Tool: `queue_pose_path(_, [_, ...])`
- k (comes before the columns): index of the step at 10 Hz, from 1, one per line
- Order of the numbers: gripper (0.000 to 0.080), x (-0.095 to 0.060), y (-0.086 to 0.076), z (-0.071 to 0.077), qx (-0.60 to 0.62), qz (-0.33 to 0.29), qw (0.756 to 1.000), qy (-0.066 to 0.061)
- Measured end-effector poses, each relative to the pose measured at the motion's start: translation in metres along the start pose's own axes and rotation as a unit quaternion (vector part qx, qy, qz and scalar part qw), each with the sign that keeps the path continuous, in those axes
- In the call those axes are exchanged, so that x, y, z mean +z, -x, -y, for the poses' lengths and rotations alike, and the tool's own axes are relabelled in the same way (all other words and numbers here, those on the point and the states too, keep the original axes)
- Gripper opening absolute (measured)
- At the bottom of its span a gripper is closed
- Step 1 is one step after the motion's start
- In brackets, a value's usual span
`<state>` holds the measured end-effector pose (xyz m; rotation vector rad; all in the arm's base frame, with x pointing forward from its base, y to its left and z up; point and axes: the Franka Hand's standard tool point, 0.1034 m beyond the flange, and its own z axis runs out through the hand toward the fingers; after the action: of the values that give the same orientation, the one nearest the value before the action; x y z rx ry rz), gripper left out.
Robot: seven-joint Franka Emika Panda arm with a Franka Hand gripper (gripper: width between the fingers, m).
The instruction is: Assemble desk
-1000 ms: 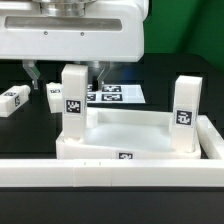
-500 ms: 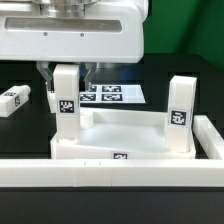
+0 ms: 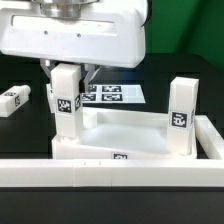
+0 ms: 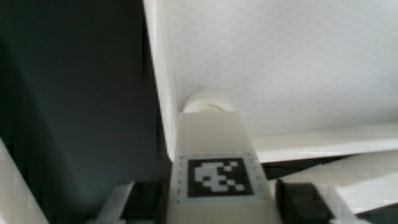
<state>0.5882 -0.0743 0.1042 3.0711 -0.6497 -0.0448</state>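
The white desk tabletop [image 3: 120, 128] lies upside down behind the long bar, with two tagged legs standing in its corner sockets. My gripper [image 3: 67, 73] has come down over the leg on the exterior view's left [image 3: 66, 105], with one finger on each side of its top, shut on it. In the wrist view this leg [image 4: 217, 150] stands between my fingers [image 4: 135, 203], with the tabletop's underside [image 4: 285, 60] behind it. The other standing leg [image 3: 181, 115] is at the exterior view's right. A loose leg [image 3: 13, 98] lies on the black table at the far left.
The long white bar [image 3: 110, 172] spans the foreground, close against the tabletop. The marker board [image 3: 112, 95] lies behind the tabletop. The arm's large white body [image 3: 70, 35] fills the upper left of the exterior view.
My fingers were spread wide behind the left leg; they have moved in and narrowed around it. The tabletop with both legs shifted slightly toward the exterior view's left.
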Motion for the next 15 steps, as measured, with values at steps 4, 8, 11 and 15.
queue_pose_path(4, [0.0291,0.002,0.002,0.006,0.221,0.000,0.975,-0.019])
queue_pose_path(8, [0.0291,0.002,0.003,0.011,0.353,0.006,0.935,-0.025])
queue_pose_path(11, [0.0291,0.003,0.005,0.015,0.413,0.008,0.910,-0.023])
queue_pose_path(15, [0.0520,0.004,0.005,0.016,0.402,0.007,0.915,-0.022])
